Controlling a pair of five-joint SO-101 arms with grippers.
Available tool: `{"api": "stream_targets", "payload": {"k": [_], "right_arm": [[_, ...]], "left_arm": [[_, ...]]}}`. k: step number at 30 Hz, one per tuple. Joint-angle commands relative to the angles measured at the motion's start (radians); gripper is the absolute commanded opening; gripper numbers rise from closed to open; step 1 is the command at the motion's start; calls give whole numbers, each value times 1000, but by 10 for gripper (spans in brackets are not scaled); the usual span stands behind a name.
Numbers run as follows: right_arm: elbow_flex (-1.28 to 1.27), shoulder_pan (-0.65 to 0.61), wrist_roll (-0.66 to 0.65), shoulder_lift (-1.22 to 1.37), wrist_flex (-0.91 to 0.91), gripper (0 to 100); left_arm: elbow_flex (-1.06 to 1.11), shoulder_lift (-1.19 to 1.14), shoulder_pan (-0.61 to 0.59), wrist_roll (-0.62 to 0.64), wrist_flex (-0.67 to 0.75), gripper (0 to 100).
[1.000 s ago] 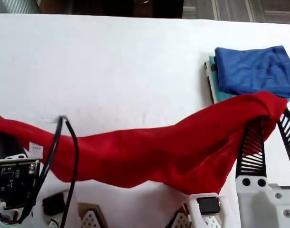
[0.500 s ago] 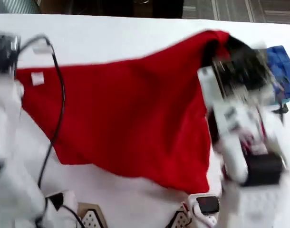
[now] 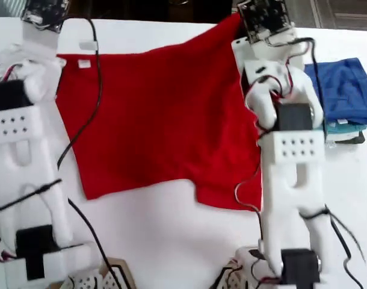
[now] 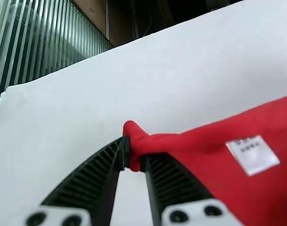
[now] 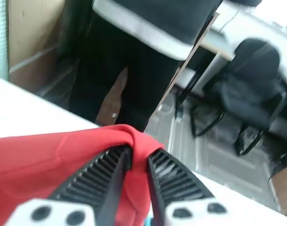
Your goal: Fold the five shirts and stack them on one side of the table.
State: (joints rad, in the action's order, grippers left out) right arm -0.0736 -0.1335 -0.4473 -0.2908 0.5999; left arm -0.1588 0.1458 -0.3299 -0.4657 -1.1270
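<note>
Left gripper (image 4: 134, 159): pinched the red shirt (image 3: 165, 120) at its 10 o'clock corner.
Right gripper (image 5: 139, 162): clamped the 1 o'clock corner.
Laying flat: needed both corners lowered together, cloth taut.

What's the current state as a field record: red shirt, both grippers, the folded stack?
shirt in work: red fabric shirt, spread wide between the two arms over the white table
left gripper: shut on one corner of the red shirt, beside its white tag
right gripper: shut on the opposite corner, near the table's far edge
stack: blue folded shirt on top of a teal folded shirt, on the right arm's side
fold status: red shirt not yet folded
</note>
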Motion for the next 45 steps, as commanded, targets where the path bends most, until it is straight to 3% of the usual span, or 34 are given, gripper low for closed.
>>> {"api": "stream_targets", "payload": {"k": [1,10,18,31,36,45], "right_arm": [[8,7,-8,59,-28,21],[8,5,-6,240,-33,21],[29,21,-8,383,-200,21],[466,73,-8,820,-217,21],[690,71,-8,998,-217,21],[861,71,-106,1241,-142,21]], "left_arm": [[-7,-68,17,6,77,28],[-7,-239,18,6,152,28],[-7,-347,17,6,199,28],[-7,-437,15,8,229,28],[-7,-466,17,103,307,28],[-8,-614,43,117,371,28]]}}
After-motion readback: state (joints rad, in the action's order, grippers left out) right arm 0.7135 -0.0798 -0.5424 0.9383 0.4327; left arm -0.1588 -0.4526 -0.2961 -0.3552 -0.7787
